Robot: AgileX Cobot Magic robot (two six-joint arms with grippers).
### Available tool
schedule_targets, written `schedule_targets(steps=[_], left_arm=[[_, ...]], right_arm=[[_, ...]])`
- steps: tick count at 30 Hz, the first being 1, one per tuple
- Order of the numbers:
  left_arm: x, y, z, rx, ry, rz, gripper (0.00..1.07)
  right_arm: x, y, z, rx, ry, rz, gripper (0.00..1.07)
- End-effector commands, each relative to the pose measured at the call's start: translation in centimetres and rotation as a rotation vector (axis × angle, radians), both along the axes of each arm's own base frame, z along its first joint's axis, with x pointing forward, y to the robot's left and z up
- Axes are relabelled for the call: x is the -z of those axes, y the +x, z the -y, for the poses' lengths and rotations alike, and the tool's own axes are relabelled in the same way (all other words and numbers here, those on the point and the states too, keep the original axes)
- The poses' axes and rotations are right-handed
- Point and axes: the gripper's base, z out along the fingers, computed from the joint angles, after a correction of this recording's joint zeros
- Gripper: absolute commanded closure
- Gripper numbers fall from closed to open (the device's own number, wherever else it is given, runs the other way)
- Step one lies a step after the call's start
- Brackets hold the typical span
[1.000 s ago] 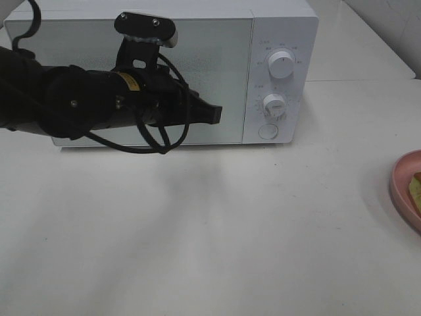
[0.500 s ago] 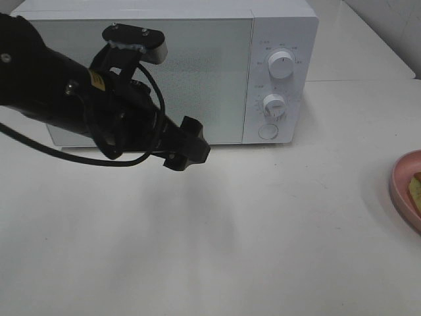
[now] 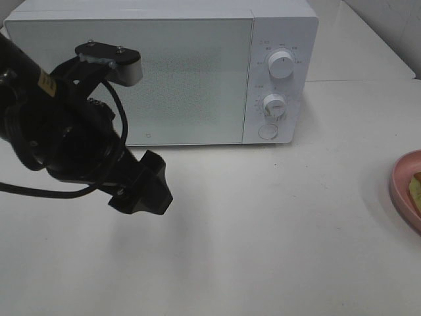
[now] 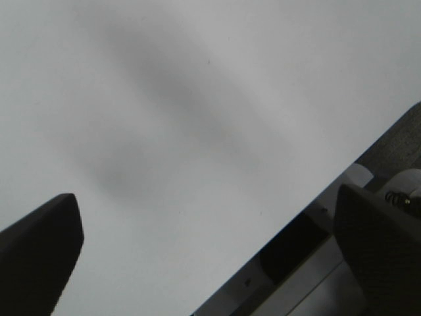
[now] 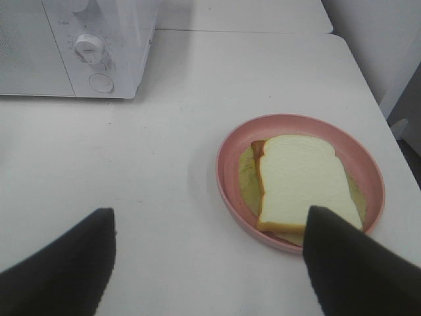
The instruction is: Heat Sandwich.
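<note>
Much bare table [image 3: 276, 230] before microwave [image 3: 164, 72]

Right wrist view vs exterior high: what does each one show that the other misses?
Right wrist only: the whole sandwich lying on the pink plate, and the open right pincer above the table.

Exterior high only: the left arm with its left pincer in front of the microwave's closed door, plus the upper dial.

Both: the microwave's lower dial, round button, the white table, and part of the plate.

plate [image 3: 409, 191]: cut by frame edge | sandwich [image 3: 416, 186]: sliver visible | microwave [image 3: 197, 72]: partly arm-hidden
</note>
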Motion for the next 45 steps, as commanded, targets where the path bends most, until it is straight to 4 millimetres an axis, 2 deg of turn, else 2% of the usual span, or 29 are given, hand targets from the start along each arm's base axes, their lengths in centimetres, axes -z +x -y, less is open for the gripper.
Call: schedule_targets(steps=[1, 6, 9, 10, 11, 14, 15, 16, 19, 20, 21, 23, 24, 26, 28, 32, 33, 36, 40, 41, 45], left_arm=[[0.0, -0.4, -0.4, -0.008, 0.041, -0.034, 0.08], [0.3, -0.5, -1.3, -0.033, 0.126, -0.071, 0.08], [0.4, -0.1, -2.5, -0.075, 0.152, -0.119, 0.08], [0.4, 0.4, -3.7, -0.117, 0.162, -0.153, 0.08], [0.4, 0.4, -3.7, -0.117, 0.162, -0.153, 0.08], [0.2, 1.2, -5.7, -0.177, 0.169, -0.190, 0.08], [-0.2, 1.6, -7.2, -0.227, 0.167, -0.205, 0.08], [-0.2, 1.6, -7.2, -0.227, 0.167, -0.205, 0.08], [-1.0, 2.0, -9.6, -0.307, 0.163, -0.222, 0.08], [-1.5, 2.0, -11.3, -0.364, 0.159, -0.236, 0.08], [-1.5, 2.0, -11.3, -0.364, 0.159, -0.236, 0.08], [-2.2, 1.8, -13.0, -0.428, 0.155, -0.247, 0.08], [-2.9, 1.5, -14.6, -0.488, 0.149, -0.253, 0.08], [-3.3, 1.2, -15.3, -0.508, 0.150, -0.250, 0.08], [-4.5, 0.2, -17.2, -0.577, 0.149, -0.241, 0.08], [-5.6, -1.0, -18.7, -0.642, 0.146, -0.225, 0.08], [-6.6, -2.0, -19.3, -0.674, 0.132, -0.194, 0.08], [-7.4, -3.0, -19.5, -0.691, 0.117, -0.155, 0.08], [-9.7, -5.7, -19.6, -0.693, 0.090, -0.016, 0.08], [-9.7, -5.7, -19.6, -0.693, 0.090, -0.016, 0.08], [-11.3, -8.2, -19.8, -0.706, 0.088, 0.131, 0.08]], right_arm=[[0.0, -0.4, 0.0, 0.007, 0.001, 0.029, 0.31], [0.0, -0.4, 0.0, 0.007, 0.001, 0.029, 0.31], [0.0, -0.4, 0.0, 0.007, 0.001, 0.029, 0.31], [0.0, -0.4, 0.0, 0.007, 0.001, 0.029, 0.31], [0.0, -0.4, 0.0, 0.007, 0.001, 0.029, 0.31], [0.0, -0.4, 0.0, 0.007, 0.001, 0.029, 0.31], [0.0, -0.4, 0.0, 0.007, 0.001, 0.029, 0.31], [0.0, -0.4, 0.0, 0.007, 0.001, 0.029, 0.31], [0.0, -0.4, 0.0, 0.007, 0.001, 0.029, 0.31], [0.0, -0.4, 0.0, 0.007, 0.001, 0.029, 0.31], [0.0, -0.4, 0.0, 0.007, 0.001, 0.029, 0.31], [0.0, -0.4, 0.0, 0.007, 0.001, 0.029, 0.31], [0.0, -0.4, 0.0, 0.007, 0.001, 0.029, 0.31], [0.0, -0.4, 0.0, 0.007, 0.001, 0.029, 0.31], [0.0, -0.4, 0.0, 0.007, 0.001, 0.029, 0.31], [0.0, -0.4, 0.0, 0.007, 0.001, 0.029, 0.31], [0.0, -0.4, 0.0, 0.007, 0.001, 0.029, 0.31], [0.0, -0.4, 0.0, 0.007, 0.001, 0.029, 0.31], [0.0, -0.4, 0.0, 0.007, 0.001, 0.029, 0.31], [0.0, -0.4, 0.0, 0.007, 0.001, 0.029, 0.31], [0.0, -0.4, 0.0, 0.007, 0.001, 0.029, 0.31]])
